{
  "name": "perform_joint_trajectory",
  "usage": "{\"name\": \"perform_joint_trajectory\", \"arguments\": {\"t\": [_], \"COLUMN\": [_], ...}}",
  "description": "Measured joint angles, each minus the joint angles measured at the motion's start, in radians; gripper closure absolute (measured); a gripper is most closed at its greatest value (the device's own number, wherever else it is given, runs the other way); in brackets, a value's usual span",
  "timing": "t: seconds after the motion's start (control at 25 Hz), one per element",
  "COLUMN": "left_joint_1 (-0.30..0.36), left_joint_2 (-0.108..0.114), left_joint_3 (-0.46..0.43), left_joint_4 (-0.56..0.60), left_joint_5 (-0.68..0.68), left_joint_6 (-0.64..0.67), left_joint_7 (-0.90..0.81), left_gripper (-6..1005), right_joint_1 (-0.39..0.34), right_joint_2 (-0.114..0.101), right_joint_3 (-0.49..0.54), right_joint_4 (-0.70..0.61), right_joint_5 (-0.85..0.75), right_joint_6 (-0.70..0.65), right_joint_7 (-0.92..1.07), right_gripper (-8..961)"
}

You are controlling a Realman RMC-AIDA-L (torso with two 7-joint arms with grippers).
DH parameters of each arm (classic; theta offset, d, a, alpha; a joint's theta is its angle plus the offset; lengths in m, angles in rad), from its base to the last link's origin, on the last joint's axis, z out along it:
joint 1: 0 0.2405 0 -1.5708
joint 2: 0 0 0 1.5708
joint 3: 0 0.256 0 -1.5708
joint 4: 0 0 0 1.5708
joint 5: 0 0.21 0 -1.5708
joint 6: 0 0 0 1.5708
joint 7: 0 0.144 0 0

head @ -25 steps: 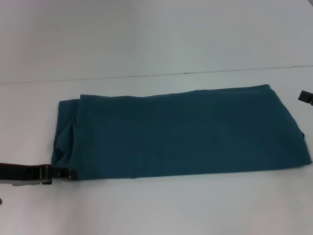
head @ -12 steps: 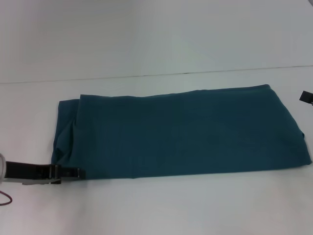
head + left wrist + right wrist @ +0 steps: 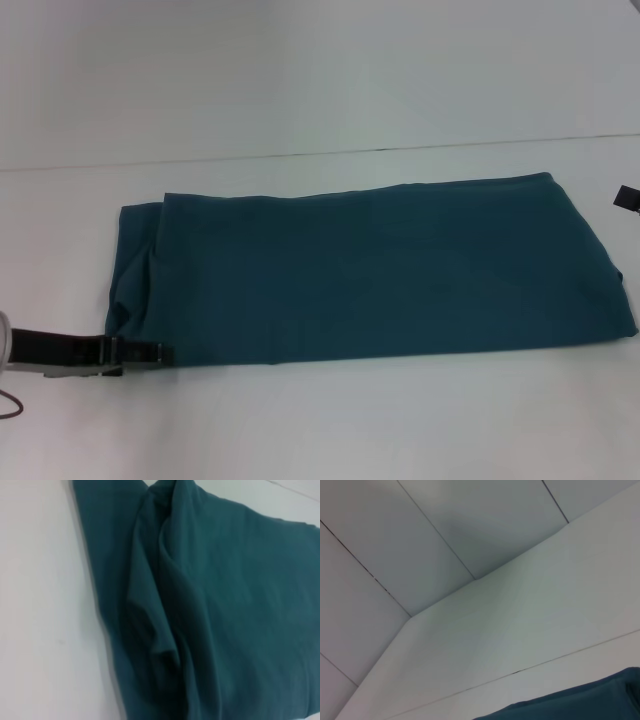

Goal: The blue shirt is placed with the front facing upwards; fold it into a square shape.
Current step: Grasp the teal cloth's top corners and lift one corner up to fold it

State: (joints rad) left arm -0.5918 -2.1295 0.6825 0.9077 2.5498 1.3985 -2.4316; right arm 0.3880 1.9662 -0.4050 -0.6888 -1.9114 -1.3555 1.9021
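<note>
The blue shirt [image 3: 370,270] lies on the white table [image 3: 320,430] as a long folded band, its plain side up and loose folds bunched at my left end. My left gripper [image 3: 150,352] sits low at its near left corner, touching the edge; I cannot tell whether its fingers have closed on cloth. My right gripper [image 3: 626,197] waits just beyond the far right corner, finger state unclear.

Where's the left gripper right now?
In the head view, the left gripper is low on the left, at the near left corner of the folded blue shirt on the white table.
</note>
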Motion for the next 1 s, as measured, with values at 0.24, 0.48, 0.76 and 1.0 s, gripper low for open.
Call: {"name": "perform_joint_trajectory", "arguments": {"t": [0.24, 0.48, 0.76, 1.0], "left_joint_1": [-0.012, -0.029, -0.042, -0.048], "left_joint_2": [0.000, 0.002, 0.008, 0.012], "left_joint_3": [0.013, 0.015, 0.015, 0.015], "left_joint_4": [-0.007, -0.022, -0.040, -0.042], "left_joint_5": [0.040, 0.041, 0.043, 0.043], "left_joint_6": [0.004, -0.003, -0.011, -0.029], "left_joint_7": [-0.009, -0.013, -0.014, -0.017], "left_gripper": [111, 112, 116, 119], "right_joint_1": [0.000, 0.000, -0.004, -0.006], "right_joint_2": [-0.002, -0.003, -0.003, -0.004], "right_joint_3": [0.001, 0.003, 0.004, 0.005], "right_joint_4": [-0.001, 0.000, 0.000, 0.000], "right_joint_5": [0.000, 0.000, 0.000, 0.000], "right_joint_6": [0.000, 0.000, 0.001, -0.001], "right_joint_7": [0.001, 0.001, 0.001, 0.000], "right_gripper": [158, 158, 158, 158]}}
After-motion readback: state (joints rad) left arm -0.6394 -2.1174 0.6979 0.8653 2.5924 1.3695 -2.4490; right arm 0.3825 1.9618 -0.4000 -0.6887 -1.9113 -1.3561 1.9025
